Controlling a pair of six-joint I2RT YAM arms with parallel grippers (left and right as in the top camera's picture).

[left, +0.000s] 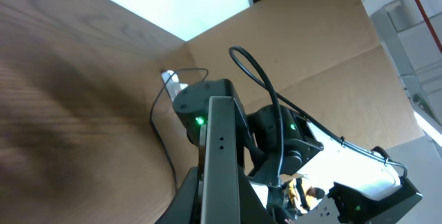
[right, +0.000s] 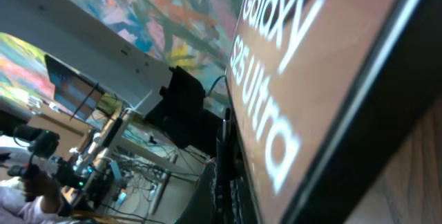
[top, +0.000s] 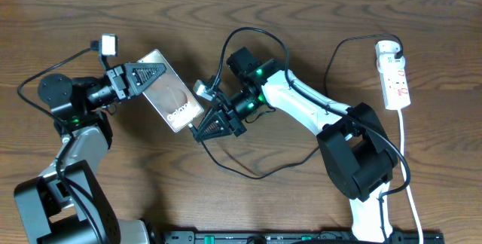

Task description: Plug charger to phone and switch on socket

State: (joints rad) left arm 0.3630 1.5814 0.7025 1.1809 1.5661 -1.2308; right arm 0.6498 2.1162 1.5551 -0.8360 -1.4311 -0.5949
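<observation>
The phone (top: 175,92), bronze with white "Galaxy" lettering, is held tilted above the table. My left gripper (top: 158,72) is shut on its upper left end; the left wrist view shows its grey edge (left: 221,162) between the jaws (left: 219,186). My right gripper (top: 202,129) is at the phone's lower end and shut on the end of the charger, whose thin black cable (top: 260,175) loops over the table below it. The right wrist view shows the phone face (right: 297,79) right beside the fingers (right: 228,182); the plug tip is hidden. The white socket (top: 395,74) lies at the far right.
The socket's white cord (top: 407,169) runs down the right side to the front edge. The socket also shows far off in the left wrist view (left: 171,80). A black bar (top: 301,236) lies along the table's front edge. The right arm's base (top: 361,161) stands at the front right.
</observation>
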